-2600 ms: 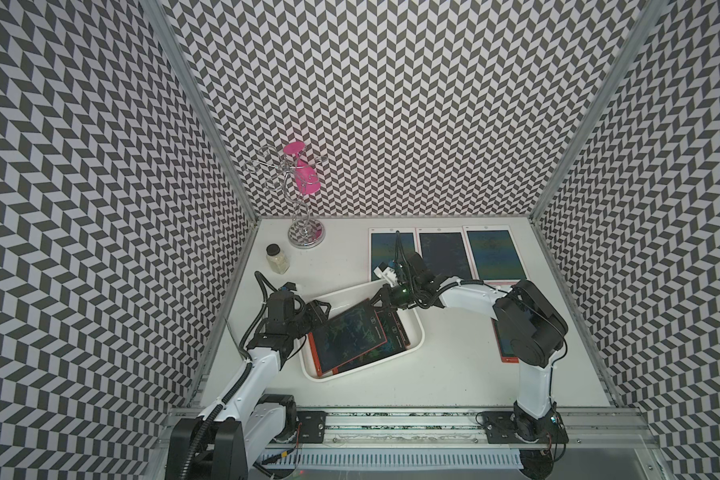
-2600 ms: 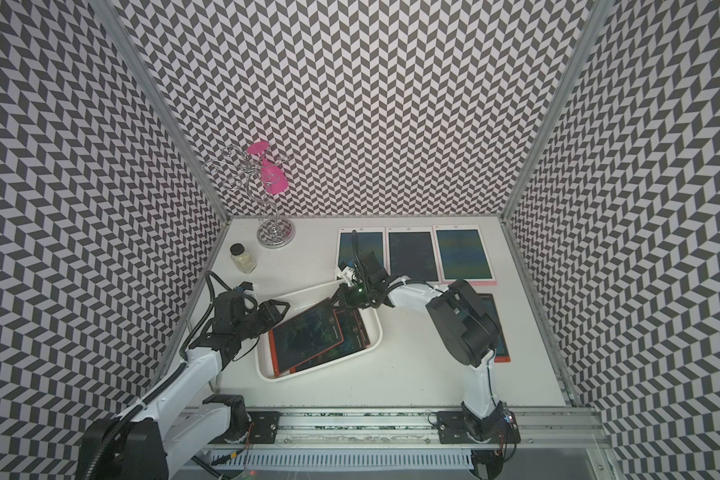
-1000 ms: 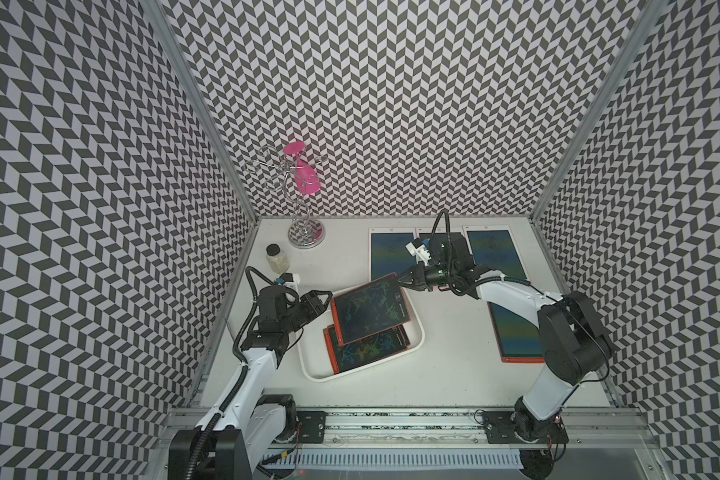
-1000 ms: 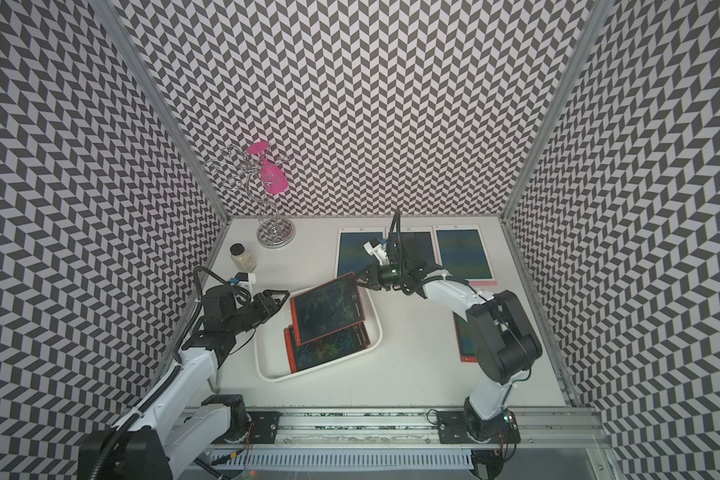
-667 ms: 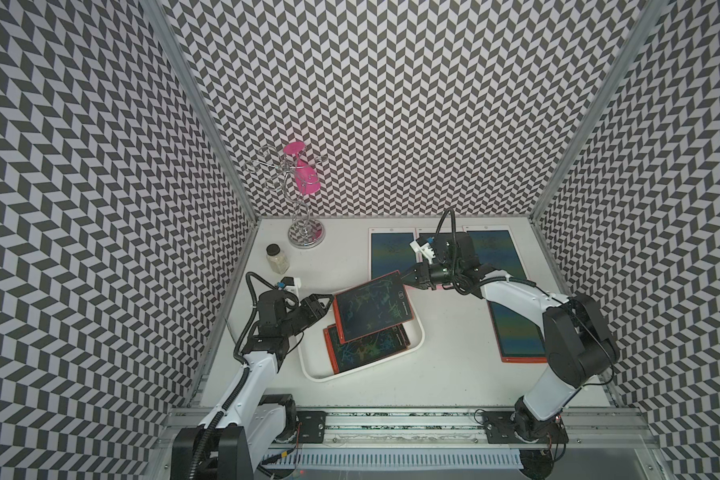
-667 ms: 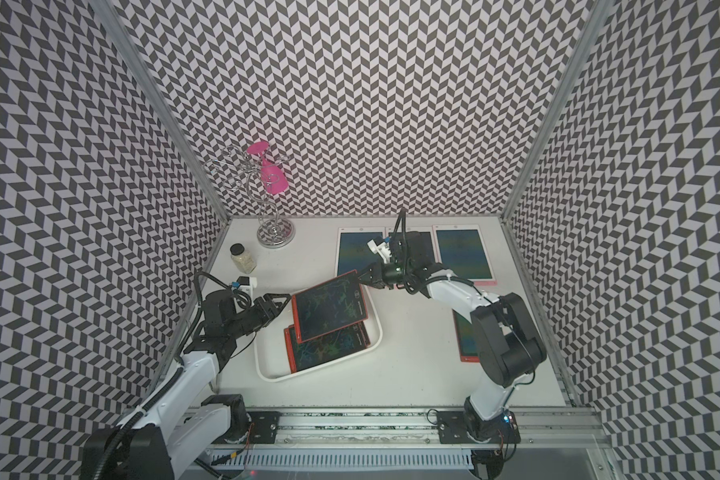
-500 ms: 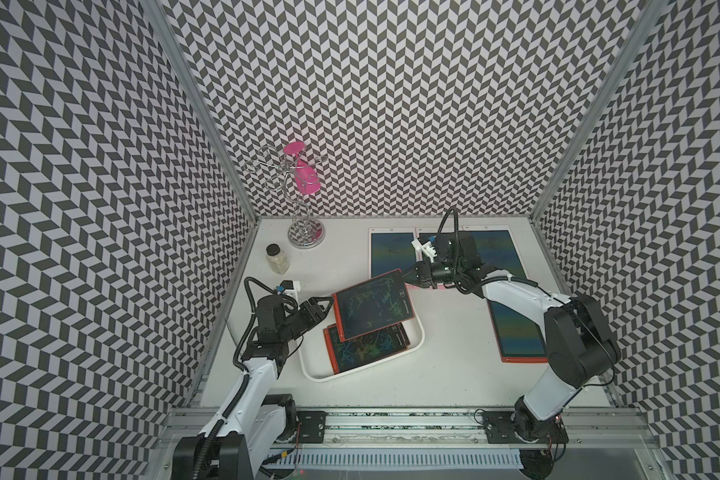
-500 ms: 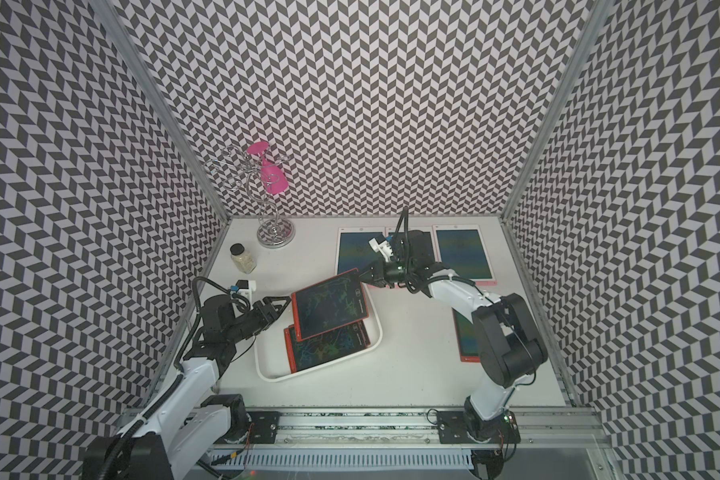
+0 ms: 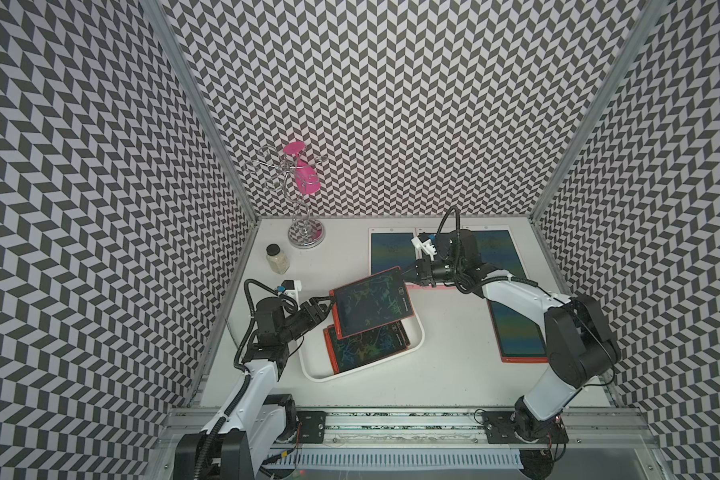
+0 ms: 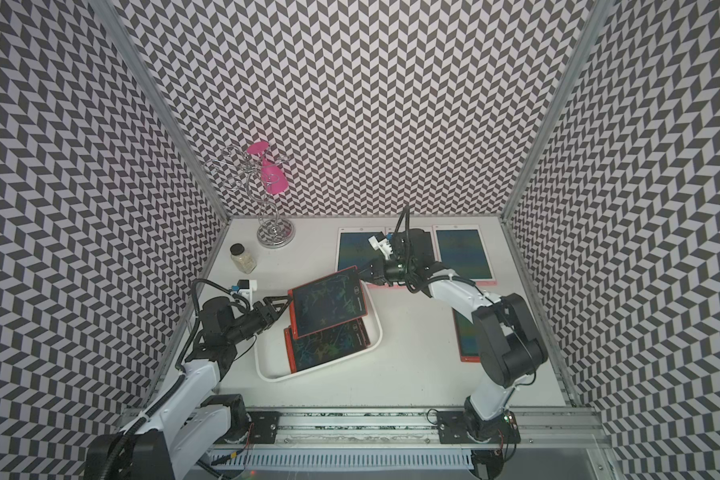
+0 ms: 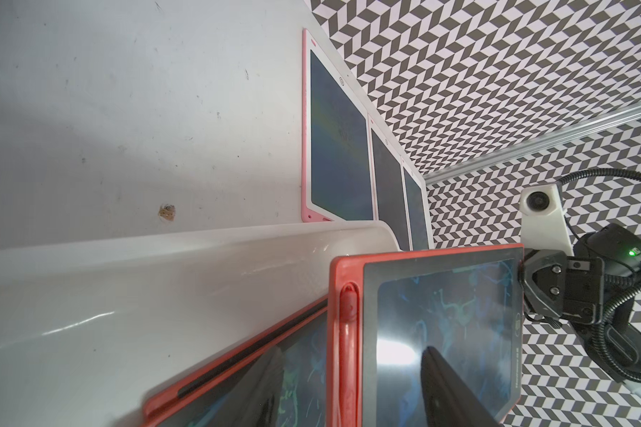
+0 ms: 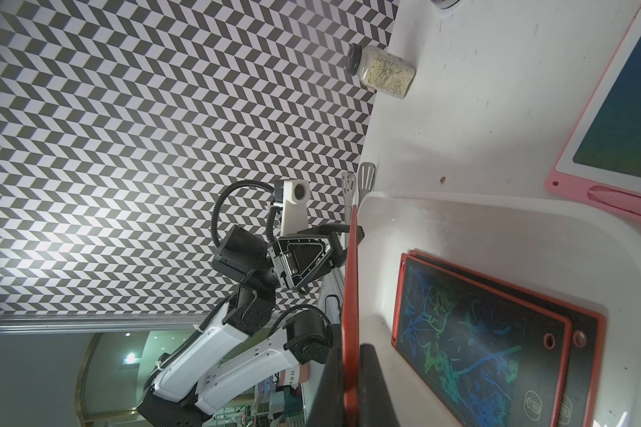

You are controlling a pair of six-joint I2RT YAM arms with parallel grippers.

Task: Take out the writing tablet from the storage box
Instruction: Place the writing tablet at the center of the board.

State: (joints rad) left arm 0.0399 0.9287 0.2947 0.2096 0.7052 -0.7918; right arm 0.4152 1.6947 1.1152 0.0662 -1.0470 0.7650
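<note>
Right wrist: two tablets [image 12: 478, 332] in storage box [image 12: 459, 214], third tablet [image 12: 349, 295] held.

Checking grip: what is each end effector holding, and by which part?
The right end effector pinches the raised red tablet by its far button-end corner; the left end effector is open.
</note>
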